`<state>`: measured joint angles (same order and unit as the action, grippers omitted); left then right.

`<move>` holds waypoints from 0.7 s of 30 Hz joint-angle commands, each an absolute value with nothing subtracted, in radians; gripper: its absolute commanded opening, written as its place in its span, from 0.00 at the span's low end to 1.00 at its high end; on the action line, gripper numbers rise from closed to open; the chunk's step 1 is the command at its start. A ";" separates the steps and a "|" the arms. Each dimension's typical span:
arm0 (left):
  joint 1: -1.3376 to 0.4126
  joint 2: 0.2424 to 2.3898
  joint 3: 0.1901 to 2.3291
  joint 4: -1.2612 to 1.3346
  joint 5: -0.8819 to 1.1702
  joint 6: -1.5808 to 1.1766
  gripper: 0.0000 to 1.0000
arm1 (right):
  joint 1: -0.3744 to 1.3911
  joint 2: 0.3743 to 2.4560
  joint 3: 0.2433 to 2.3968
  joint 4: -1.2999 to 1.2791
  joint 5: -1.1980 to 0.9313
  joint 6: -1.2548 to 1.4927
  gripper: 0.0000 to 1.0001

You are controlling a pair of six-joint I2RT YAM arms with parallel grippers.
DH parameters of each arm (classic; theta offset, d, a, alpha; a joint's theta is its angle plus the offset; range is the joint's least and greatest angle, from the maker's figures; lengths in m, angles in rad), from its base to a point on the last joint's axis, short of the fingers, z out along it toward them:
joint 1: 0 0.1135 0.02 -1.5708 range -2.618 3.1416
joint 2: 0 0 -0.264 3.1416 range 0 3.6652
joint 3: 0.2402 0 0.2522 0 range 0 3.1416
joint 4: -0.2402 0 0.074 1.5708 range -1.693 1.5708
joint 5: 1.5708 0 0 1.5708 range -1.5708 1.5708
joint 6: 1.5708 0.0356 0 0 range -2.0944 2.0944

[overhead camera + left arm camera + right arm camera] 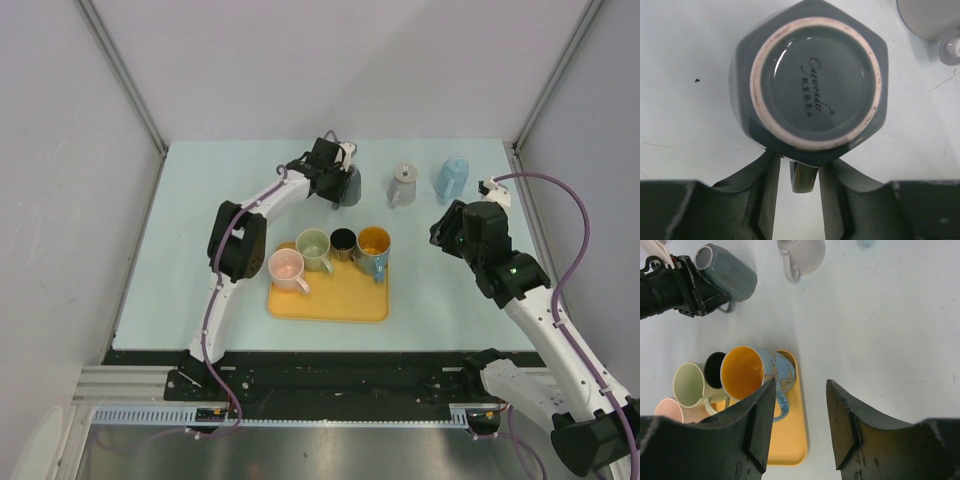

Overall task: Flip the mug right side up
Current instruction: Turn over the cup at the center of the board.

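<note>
A dark grey mug [348, 187] stands upside down at the back of the table, and its base ring fills the left wrist view [812, 82]. Its handle [803, 177] points at my left gripper [338, 176]. That gripper [801, 159] is open, with one finger on each side of the handle and a small gap on the left side. My right gripper [445, 225] is open and empty and hovers over bare table right of the tray [800, 385]. The right wrist view also shows the grey mug [727, 272].
A yellow tray [340, 300] holds a pink mug [287, 268], a green mug [313, 246], a black mug [343, 241] and a blue mug with an orange inside [373, 247], all upright. A pale grey mug [402, 185] and a light blue mug [452, 178] stand at the back right.
</note>
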<state>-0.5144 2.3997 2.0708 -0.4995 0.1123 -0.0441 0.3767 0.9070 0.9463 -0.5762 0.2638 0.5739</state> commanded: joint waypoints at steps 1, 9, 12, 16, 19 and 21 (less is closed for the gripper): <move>-0.514 2.404 2.135 -0.499 0.152 -0.003 0.35 | 0.371 0.910 0.940 -0.542 0.255 0.583 0.49; -0.512 2.393 2.140 -0.499 0.137 -0.006 0.00 | 0.364 0.907 0.936 -0.540 0.250 0.581 0.49; -0.512 2.372 2.145 -0.499 0.124 -0.024 0.00 | 0.364 0.904 0.931 -0.537 0.247 0.586 0.49; -0.509 2.303 2.128 -0.447 0.114 -0.073 0.00 | 0.365 0.893 0.922 -0.531 0.239 0.588 0.49; -0.500 2.195 2.019 -0.324 0.130 -0.146 0.00 | 0.365 0.887 0.916 -0.523 0.241 0.584 0.49; -0.491 2.108 1.962 -0.253 0.138 -0.201 0.00 | 0.364 0.884 0.911 -0.515 0.241 0.578 0.49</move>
